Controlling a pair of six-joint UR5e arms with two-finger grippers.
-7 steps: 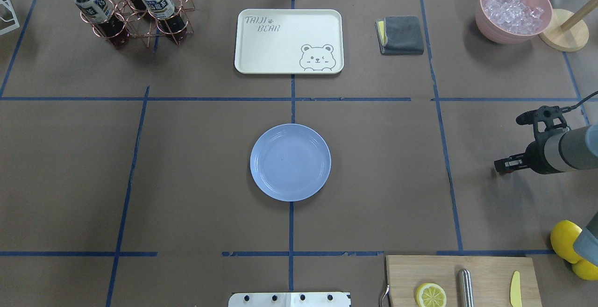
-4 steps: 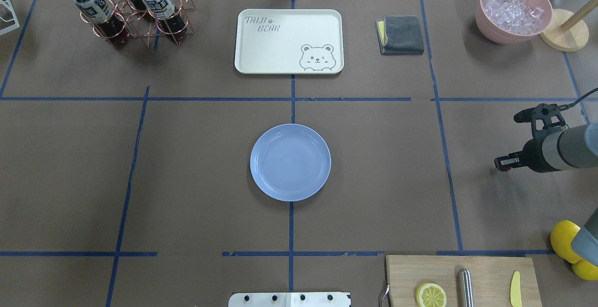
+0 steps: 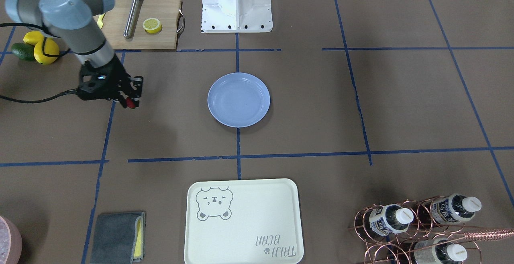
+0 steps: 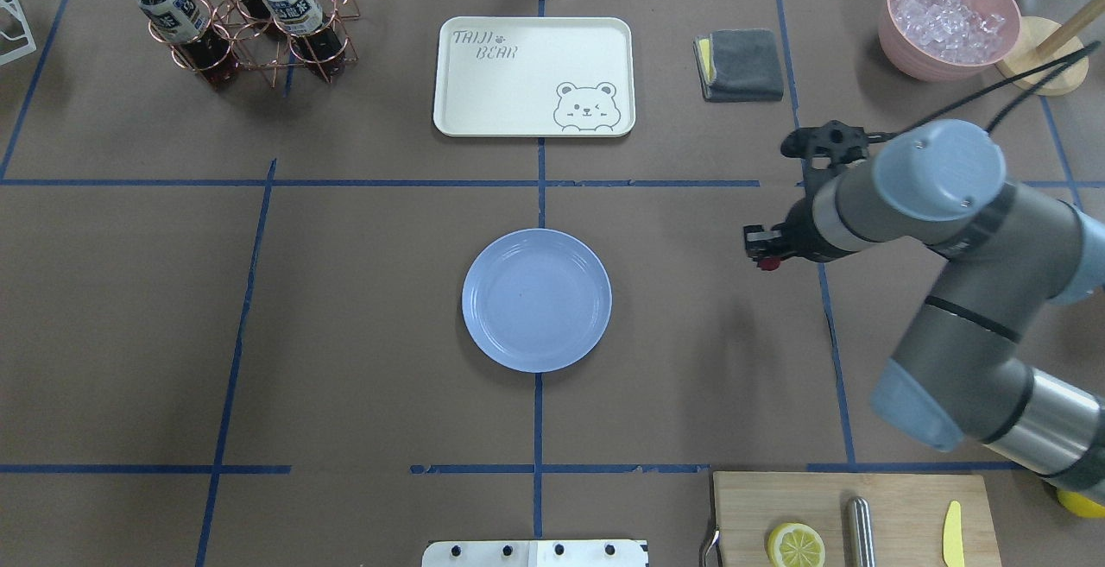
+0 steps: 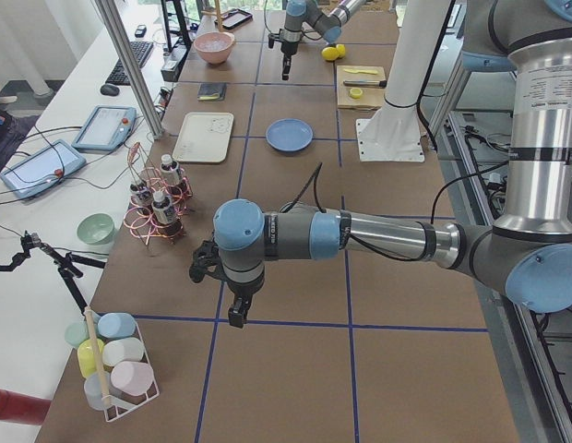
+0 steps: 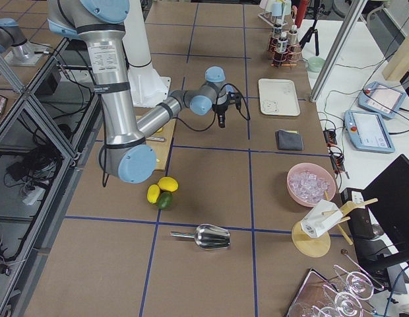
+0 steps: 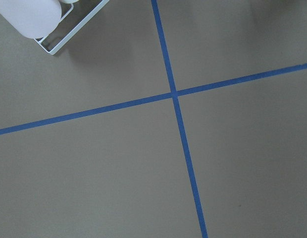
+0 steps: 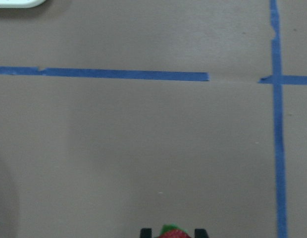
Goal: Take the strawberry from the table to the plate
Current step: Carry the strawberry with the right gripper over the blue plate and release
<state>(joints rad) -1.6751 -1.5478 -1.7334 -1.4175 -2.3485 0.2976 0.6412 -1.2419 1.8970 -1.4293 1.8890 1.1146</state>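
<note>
As R pincer (image 4: 765,256) grips strawberry (image 3: 130,103), prob. aloft

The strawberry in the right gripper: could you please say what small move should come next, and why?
Probably carry the strawberry sideways, to the robot's left, until it is over the plate. The right gripper is shut on it well off to the plate's side, and the plate lies empty.

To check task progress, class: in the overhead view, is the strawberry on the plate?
No, the strawberry is held in the right gripper, off to the side of the plate.
</note>
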